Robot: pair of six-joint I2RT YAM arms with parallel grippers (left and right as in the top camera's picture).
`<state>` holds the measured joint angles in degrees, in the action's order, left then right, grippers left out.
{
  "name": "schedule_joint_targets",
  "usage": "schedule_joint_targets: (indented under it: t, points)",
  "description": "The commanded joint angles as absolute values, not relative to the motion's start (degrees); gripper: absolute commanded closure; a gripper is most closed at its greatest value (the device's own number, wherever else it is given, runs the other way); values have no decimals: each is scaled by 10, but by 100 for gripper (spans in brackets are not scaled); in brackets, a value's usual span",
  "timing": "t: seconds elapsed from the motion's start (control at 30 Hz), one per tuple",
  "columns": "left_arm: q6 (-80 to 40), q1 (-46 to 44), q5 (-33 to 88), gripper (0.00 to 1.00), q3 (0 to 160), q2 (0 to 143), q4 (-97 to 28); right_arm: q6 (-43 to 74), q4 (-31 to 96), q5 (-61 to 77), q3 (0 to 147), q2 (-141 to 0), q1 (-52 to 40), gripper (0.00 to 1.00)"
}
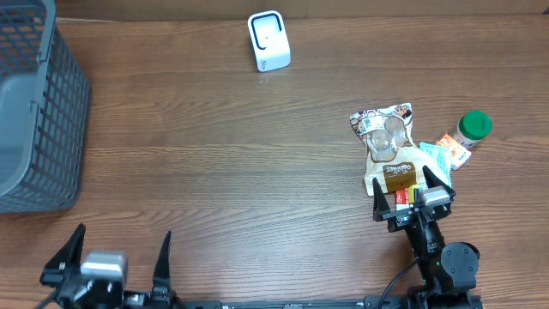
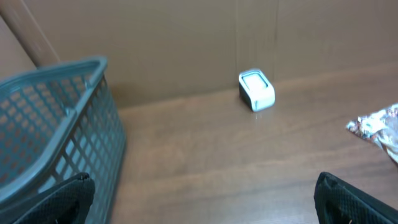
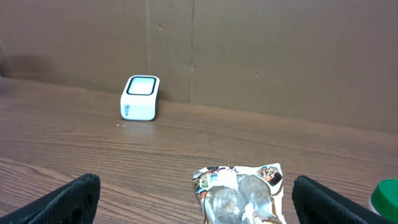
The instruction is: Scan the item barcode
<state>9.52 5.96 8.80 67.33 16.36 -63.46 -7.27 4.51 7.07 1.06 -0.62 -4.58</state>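
Observation:
The white barcode scanner (image 1: 268, 40) stands at the far edge of the table, also seen from the left wrist as the scanner (image 2: 256, 91) and from the right wrist as the scanner (image 3: 140, 98). A clear-fronted snack pouch (image 1: 388, 146) lies flat at the right; its pouch (image 3: 241, 193) lies just ahead of my right gripper (image 3: 199, 205), which is open and empty. From above, the right gripper (image 1: 401, 183) sits at the pouch's near end. My left gripper (image 1: 123, 238) is open at the near left, holding nothing, as the left gripper (image 2: 202, 199) shows.
A grey mesh basket (image 1: 39, 112) stands at the left edge, close to the left arm, basket (image 2: 56, 130). A green-lidded jar (image 1: 470, 129) and a teal packet (image 1: 434, 157) lie right of the pouch. A brown wall backs the table.

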Motion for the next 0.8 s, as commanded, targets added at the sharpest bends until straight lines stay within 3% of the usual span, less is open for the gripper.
schedule_joint_targets:
  t: [0.0, 0.2, 0.5, 0.77]
  points:
    - [107, 49, 87, 0, 626, 121, -595, -74, 42, 72, 4, -2, -45, 0]
    - [103, 47, 128, 0, 495, 44, -391, -74, 42, 72, 4, -2, -45, 0]
    - [98, 37, 178, 0, 304, 2, 37, -74, 42, 72, 4, -2, -45, 0]
    - [48, 33, 139, 0, 172, 2, 170, -74, 42, 72, 4, -2, -45, 0]
